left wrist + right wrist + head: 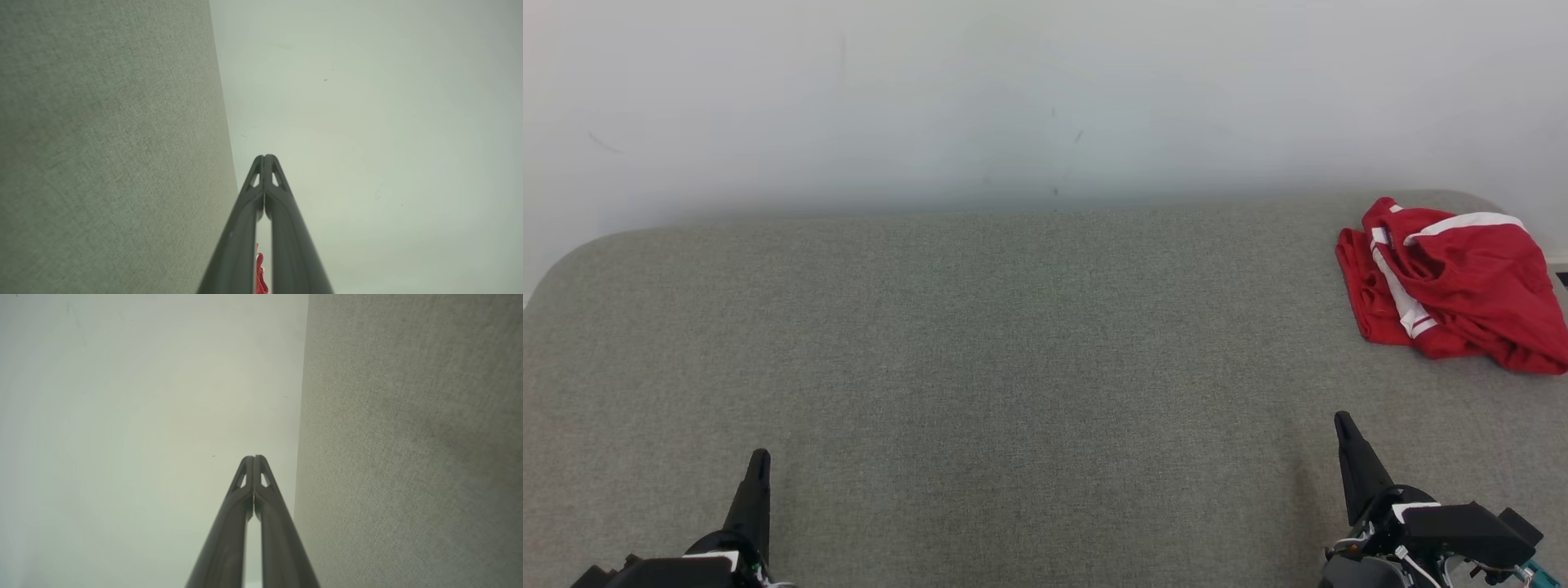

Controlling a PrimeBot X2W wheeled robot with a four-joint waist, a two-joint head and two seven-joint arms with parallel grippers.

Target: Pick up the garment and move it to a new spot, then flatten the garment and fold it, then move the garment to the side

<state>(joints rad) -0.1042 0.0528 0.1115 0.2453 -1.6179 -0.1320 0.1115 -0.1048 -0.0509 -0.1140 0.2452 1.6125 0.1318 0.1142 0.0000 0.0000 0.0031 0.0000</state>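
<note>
Head view, one item: red garment [1462,286], white-striped, crumpled at the far right corner of the bench [1013,343]. We judge it light, soft and limp; we would pinch a raised fold. Left claw [759,459] and right claw [1343,423] are both closed and empty.

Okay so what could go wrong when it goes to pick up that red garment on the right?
1. The red garment lies crumpled by the grey surface's far right corner; a sideways nudge could push it over the edge.
2. It is bunched in layers, so a pinch may catch one fold only and drag the rest.
3. The right gripper is shut; unless it opens first it would likely just shove the cloth.
</note>
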